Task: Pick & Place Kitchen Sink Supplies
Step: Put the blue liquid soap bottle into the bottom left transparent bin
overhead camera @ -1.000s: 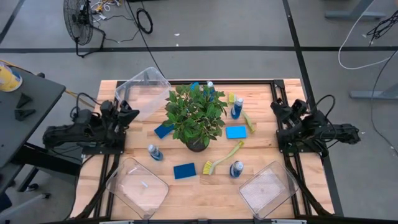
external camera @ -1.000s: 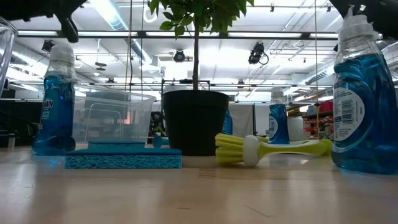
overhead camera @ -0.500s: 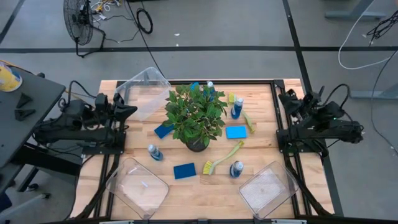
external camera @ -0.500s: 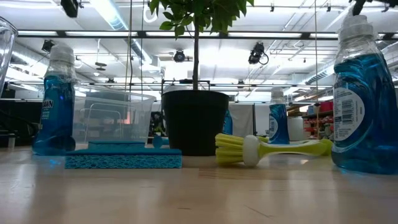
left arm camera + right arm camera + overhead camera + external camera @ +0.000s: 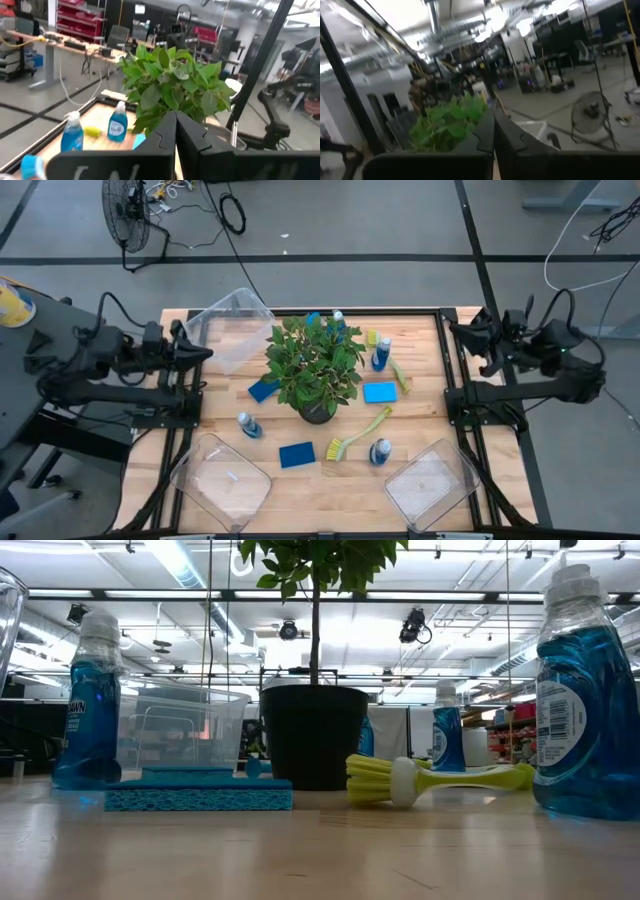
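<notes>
wooden table [image 5: 420, 430]: a potted plant [image 5: 315, 370] is set at centre, clear bins [image 5: 220, 480] at three corners, bare wood left along the side edges. blue bottles [image 5: 380, 452], blue sponges [image 5: 380, 392] and yellow-green brushes [image 5: 358, 434] are ringed round the plant, some partly hidden by leaves. left gripper [image 5: 205, 353] and right gripper [image 5: 457, 330] are held at opposite table edges, fingers pressed together.

Bright, even overhead light on the table [image 5: 410, 470], soft shadows only. Low view: ceiling strip lights glare w/ backlit, dark plant pot [image 5: 314, 735]. Both wrist views motion-blurred.

Blue bottles [image 5: 248, 425], sponges [image 5: 296, 454], brushes [image 5: 358, 434] (all loose on table)
</notes>
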You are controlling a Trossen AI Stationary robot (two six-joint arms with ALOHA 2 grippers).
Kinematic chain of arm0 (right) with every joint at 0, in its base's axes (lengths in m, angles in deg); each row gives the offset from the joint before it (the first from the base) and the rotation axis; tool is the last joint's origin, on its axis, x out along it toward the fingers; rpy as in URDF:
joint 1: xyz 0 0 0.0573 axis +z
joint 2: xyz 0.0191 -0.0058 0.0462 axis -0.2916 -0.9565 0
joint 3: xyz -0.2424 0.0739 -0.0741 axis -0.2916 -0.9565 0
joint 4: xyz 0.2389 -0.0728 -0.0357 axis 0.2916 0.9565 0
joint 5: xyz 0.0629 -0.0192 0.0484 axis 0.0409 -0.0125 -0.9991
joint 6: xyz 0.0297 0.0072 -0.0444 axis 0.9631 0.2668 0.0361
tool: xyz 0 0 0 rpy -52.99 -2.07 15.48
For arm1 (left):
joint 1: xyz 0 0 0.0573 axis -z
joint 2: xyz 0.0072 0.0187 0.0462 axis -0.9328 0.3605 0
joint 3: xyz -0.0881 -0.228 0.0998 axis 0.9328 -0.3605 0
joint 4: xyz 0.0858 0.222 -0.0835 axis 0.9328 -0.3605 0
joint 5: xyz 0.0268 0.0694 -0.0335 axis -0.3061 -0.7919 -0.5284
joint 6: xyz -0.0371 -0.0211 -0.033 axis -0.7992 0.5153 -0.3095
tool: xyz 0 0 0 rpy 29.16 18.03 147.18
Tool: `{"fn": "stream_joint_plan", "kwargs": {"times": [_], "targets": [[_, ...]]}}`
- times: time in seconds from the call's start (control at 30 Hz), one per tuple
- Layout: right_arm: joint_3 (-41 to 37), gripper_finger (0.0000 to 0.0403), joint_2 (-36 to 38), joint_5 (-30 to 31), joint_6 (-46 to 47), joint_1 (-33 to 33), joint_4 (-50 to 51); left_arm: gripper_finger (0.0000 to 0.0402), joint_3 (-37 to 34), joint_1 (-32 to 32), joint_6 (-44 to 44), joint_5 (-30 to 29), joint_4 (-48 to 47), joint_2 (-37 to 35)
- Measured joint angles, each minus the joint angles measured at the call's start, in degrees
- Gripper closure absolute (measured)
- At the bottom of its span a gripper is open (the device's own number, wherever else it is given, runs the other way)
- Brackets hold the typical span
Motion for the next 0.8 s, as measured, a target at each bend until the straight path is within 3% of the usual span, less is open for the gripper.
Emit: {"fn": "stream_joint_plan", "kwargs": {"times": [0.37, 0.8], "targets": [[12.64, 0.0394, -8.05, 0.15, -1.55, 0.0, 10.03, 0.0393, 10.5, 0.01, 2.77, -4.11, -7.58, 0.13], [13.53, 0.0394, -12.92, 3.33, -4.28, 0.02, 15.07, 0.0391, 11.45, 0.01, 5.83, -7.41, -8.75, 0.12]]}}
